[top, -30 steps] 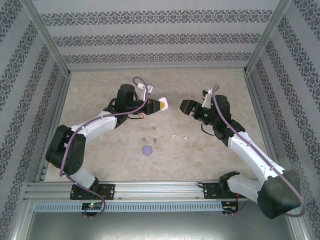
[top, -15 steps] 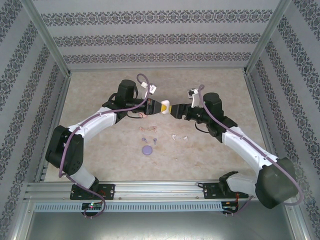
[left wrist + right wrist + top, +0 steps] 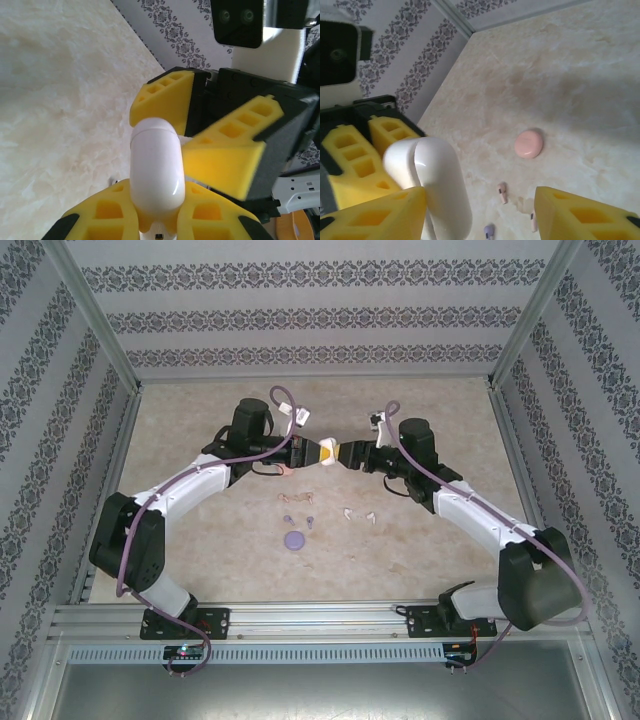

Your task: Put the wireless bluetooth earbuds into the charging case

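Observation:
My left gripper (image 3: 318, 452) is shut on a white charging case (image 3: 156, 165), held closed above the table's back middle. My right gripper (image 3: 352, 454) faces it, open, with its yellow fingers (image 3: 226, 160) on either side of the case's free end. In the right wrist view the case (image 3: 437, 185) lies against the gripper's left finger (image 3: 375, 215), and the other finger is far from it. On the table below lie pinkish earbuds (image 3: 285, 498), purple earbuds (image 3: 287, 519) and white earbuds (image 3: 347, 510). A pinkish earbud (image 3: 502, 192) and a purple earbud (image 3: 489, 231) show between my right fingers.
A round purple case (image 3: 294, 539) lies closed on the table nearer the arms. A pink case (image 3: 529, 144) lies closed on the marble surface beyond the pinkish earbuds. Patterned walls (image 3: 300, 315) and a metal frame enclose the table.
My right gripper has swung left to meet the left one, and its open fingers now straddle the free end of the white case. The left gripper has barely moved.

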`<act>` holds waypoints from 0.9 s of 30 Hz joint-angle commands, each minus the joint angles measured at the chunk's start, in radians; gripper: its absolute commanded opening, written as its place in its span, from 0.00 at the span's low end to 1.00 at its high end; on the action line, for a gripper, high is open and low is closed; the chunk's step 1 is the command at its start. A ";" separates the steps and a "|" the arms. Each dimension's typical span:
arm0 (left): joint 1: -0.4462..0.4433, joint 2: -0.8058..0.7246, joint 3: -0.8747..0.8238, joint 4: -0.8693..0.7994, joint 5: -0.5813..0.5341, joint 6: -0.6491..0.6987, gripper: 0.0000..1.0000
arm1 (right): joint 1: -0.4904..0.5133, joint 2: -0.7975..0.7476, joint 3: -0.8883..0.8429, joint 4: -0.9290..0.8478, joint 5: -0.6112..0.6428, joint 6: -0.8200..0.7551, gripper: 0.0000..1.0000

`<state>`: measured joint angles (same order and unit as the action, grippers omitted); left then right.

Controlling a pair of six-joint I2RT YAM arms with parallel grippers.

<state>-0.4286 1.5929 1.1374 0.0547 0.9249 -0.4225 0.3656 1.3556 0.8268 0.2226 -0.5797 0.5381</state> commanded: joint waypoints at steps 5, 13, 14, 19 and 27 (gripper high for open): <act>-0.008 -0.109 -0.003 0.053 0.073 -0.001 0.00 | -0.066 0.030 -0.083 0.023 0.016 0.050 0.56; -0.008 -0.106 -0.014 0.067 0.091 -0.001 0.00 | -0.064 -0.161 -0.145 0.039 -0.110 0.089 0.59; -0.008 -0.105 -0.015 0.073 0.099 -0.004 0.00 | -0.063 -0.179 -0.145 0.045 -0.126 0.096 0.59; -0.009 -0.096 -0.019 0.115 0.119 -0.031 0.00 | -0.063 -0.198 -0.119 0.107 -0.180 0.157 0.58; -0.013 -0.085 -0.030 0.176 0.116 -0.061 0.00 | -0.042 -0.142 -0.088 0.254 -0.201 0.265 0.52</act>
<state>-0.4316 1.4967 1.1213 0.1493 1.0176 -0.4603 0.3050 1.2003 0.6987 0.3752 -0.7471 0.7551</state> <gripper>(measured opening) 0.145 0.522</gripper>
